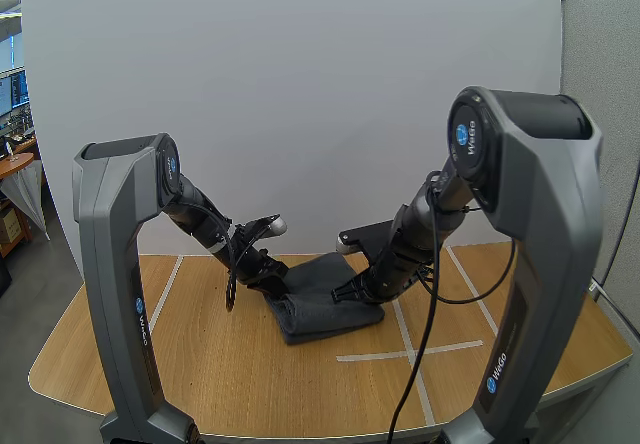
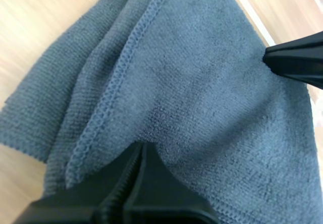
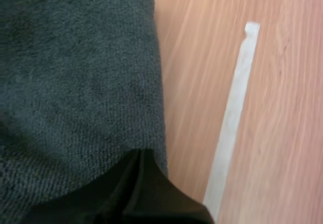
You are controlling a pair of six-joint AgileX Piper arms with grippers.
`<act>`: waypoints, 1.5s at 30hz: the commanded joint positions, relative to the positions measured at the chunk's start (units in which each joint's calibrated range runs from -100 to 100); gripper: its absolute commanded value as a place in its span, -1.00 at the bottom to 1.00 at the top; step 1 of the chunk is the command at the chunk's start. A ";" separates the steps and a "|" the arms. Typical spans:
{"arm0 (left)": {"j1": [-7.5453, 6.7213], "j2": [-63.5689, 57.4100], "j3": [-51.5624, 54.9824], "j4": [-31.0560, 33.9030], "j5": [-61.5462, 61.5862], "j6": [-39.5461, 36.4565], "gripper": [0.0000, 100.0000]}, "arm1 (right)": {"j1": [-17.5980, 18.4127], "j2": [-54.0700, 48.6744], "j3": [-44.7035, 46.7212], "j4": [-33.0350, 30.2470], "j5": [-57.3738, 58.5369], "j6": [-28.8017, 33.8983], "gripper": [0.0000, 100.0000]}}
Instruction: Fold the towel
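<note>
One folded grey towel (image 1: pixel 325 316) lies mid-frame on the table (image 1: pixel 190 354). Two grippers, left gripper (image 1: pixel 274 285) and right gripper (image 1: pixel 346 292), both closed narrow, touch its left and right edges. Wood shows all round it.

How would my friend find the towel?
Look at the big wooden table. In its middle lies the folded towel, with the left tool and right tool at its sides. It is dark grey and fluffy, unlike the white tape lines.
</note>
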 commanded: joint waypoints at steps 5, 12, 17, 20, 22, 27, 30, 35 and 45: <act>-0.03 -10.73 14.28 2.34 -1.08 4.08 -1.00 | -0.05 -14.88 11.98 -1.07 10.31 -2.50 -1.00; -0.03 -17.62 19.92 2.34 -0.72 4.62 -1.00 | -0.05 -23.21 18.95 -1.07 13.88 -3.20 -1.00; -0.03 -22.05 20.55 -0.56 2.09 4.62 -1.00 | -0.05 -32.39 17.90 -0.47 14.69 -3.20 -1.00; -0.03 -28.04 20.10 -4.08 7.67 4.88 -1.00 | -0.05 -34.82 14.69 -0.33 15.00 -3.20 -1.00; -0.03 -29.50 20.10 -4.08 7.67 4.88 -1.00 | -0.05 -34.68 13.57 0.24 14.78 -3.20 -1.00; -0.03 -35.15 20.57 -3.60 7.67 3.38 -1.00 | -0.05 -29.73 9.36 1.08 10.83 -3.20 -1.00; -0.03 -36.54 21.88 -1.31 7.67 2.53 -1.00 | -0.21 -25.13 6.02 1.73 9.43 -3.20 -1.00; -0.03 -36.73 28.06 0.10 7.67 4.35 -1.00 | -1.69 -20.37 1.62 3.51 8.38 -3.20 -1.00; -0.18 -36.55 35.33 -2.49 6.15 11.95 -1.00 | -5.92 -22.21 -1.29 3.62 18.10 -3.20 -1.00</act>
